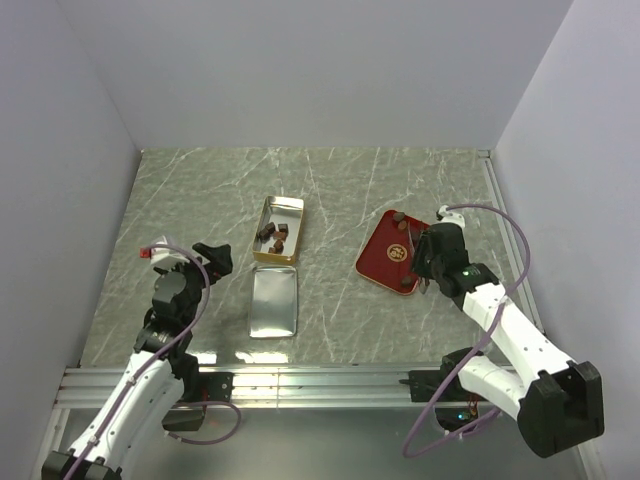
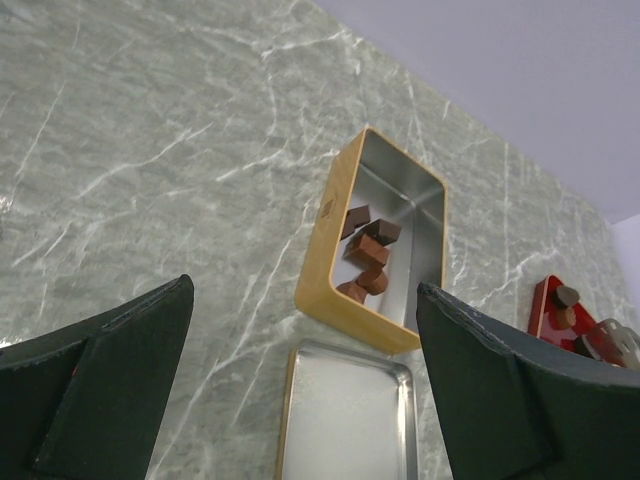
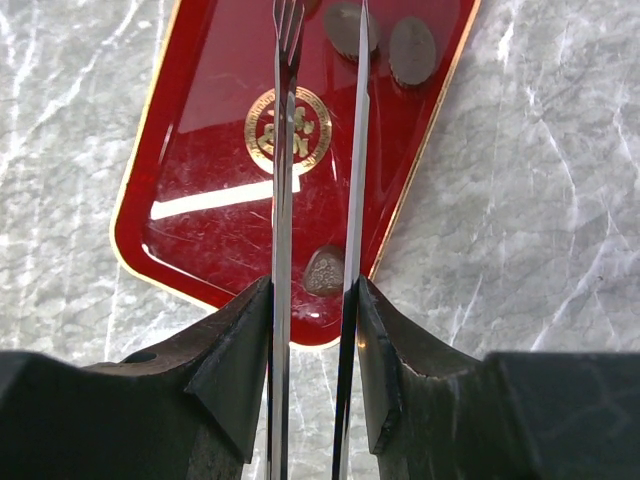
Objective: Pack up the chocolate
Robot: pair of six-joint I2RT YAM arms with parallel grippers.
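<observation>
**Right gripper (image 3: 312,340) clamped on metal tongs (image 3: 283,150); left gripper (image 2: 305,300) fully released.**
Chocolate (image 1: 274,236): several pieces lie inside the gold tin (image 1: 284,200); others lie on the red tray (image 1: 385,262) beneath the tongs. The left gripper hovers near the tin.

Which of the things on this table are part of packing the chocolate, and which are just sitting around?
In the job: chocolate pieces in the gold tin and on the red tray; the tongs gripped in the right claw; the tin lid, flat beside the tin.
Lying about: the left claw, open and holding nothing.
</observation>
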